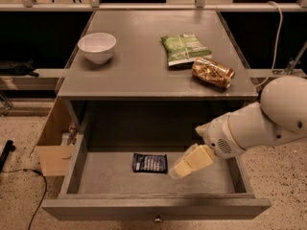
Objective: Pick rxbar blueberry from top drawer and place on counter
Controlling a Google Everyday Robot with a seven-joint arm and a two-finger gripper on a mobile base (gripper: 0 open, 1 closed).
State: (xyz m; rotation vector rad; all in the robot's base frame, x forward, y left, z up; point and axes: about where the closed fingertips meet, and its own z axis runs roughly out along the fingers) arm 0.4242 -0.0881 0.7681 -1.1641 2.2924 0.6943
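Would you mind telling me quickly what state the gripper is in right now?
The gripper: open; inside the top drawer, beside the rxbar blueberry, not holding it.

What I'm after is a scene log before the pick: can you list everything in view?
counter: one, grey, top of the cabinet
bowl: one, white, back left of the counter
snack bag: one, green, lying flat on the counter's right side
packet: one, shiny orange-brown, on the counter by the bag's near right corner
top drawer: one, grey, pulled open under the counter
rxbar blueberry: one, dark navy, flat on the drawer floor near the middle
cardboard box: one, brown, on the floor left of the cabinet
arm: one, white, reaching in from the right
hand: one, pale yellow, inside the drawer, just right of the rxbar blueberry
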